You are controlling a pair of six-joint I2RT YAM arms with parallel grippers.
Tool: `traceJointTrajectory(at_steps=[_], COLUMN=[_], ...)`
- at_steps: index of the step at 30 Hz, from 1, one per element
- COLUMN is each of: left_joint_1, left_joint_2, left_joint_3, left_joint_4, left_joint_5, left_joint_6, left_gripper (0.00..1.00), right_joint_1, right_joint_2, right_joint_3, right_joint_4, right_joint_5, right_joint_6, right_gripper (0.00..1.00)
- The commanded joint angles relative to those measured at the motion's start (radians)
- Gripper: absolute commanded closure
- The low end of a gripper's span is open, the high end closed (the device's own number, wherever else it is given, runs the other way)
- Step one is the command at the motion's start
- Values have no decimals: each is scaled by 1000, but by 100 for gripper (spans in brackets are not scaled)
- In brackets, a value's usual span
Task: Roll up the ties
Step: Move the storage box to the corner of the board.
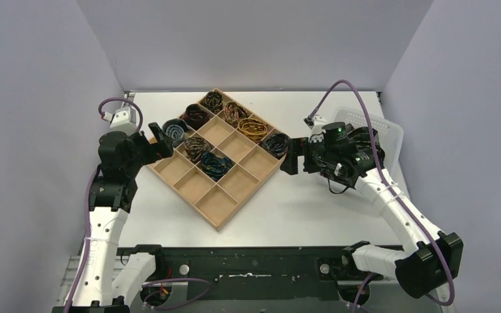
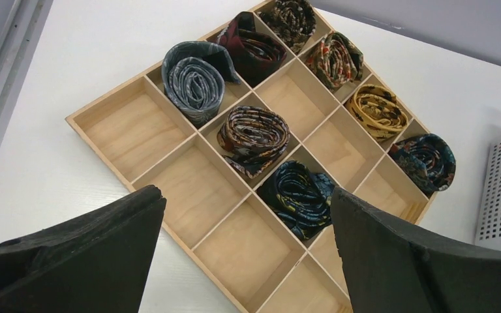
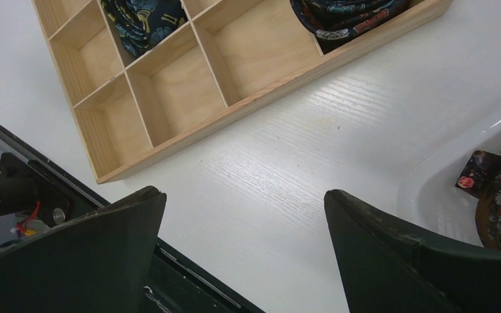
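Ties (image 2: 253, 137) lie coiled in the tray (image 2: 137, 134); left tool (image 2: 246, 194) and right tool (image 3: 244, 193) flank it, wide.

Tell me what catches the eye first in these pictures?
A wooden tray of square compartments sits cornerwise in the middle of the table, with eight rolled ties coiled in its farther compartments. Flanking it, the left gripper and the right gripper hang open and empty.

A: Where are the ties (image 1: 253, 128)?
B: Coiled in compartments of the wooden tray (image 1: 218, 199)
A: And the arms?
B: Left gripper (image 1: 163, 140) at its left corner, right gripper (image 1: 291, 156) at its right corner
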Motion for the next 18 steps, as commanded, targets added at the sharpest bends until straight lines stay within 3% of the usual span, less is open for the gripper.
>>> traceJointTrajectory(at_steps=[1, 5, 8, 11, 18], left_joint_1=[5, 5, 5, 5, 7], left_joint_2=[-27, -23, -37, -53, -21], left_joint_3=[3, 27, 17, -49, -173], left_joint_4=[29, -30, -129, -88, -136], left_joint_5=[-82, -94, -129, -16, 58], left_joint_6=[-40, -91, -207, -197, -299], left_gripper=[3, 3, 3, 3, 3], right_joint_1=[37, 78, 111, 156, 182], right_joint_2=[11, 40, 85, 135, 286], right_joint_3=[-9, -39, -53, -32, 87], right_joint_4=[73, 127, 152, 156, 163], right_joint_5=[54, 62, 102, 198, 365], right_joint_6=[62, 121, 176, 210, 311], right_gripper=[0, 0, 0, 0, 0])
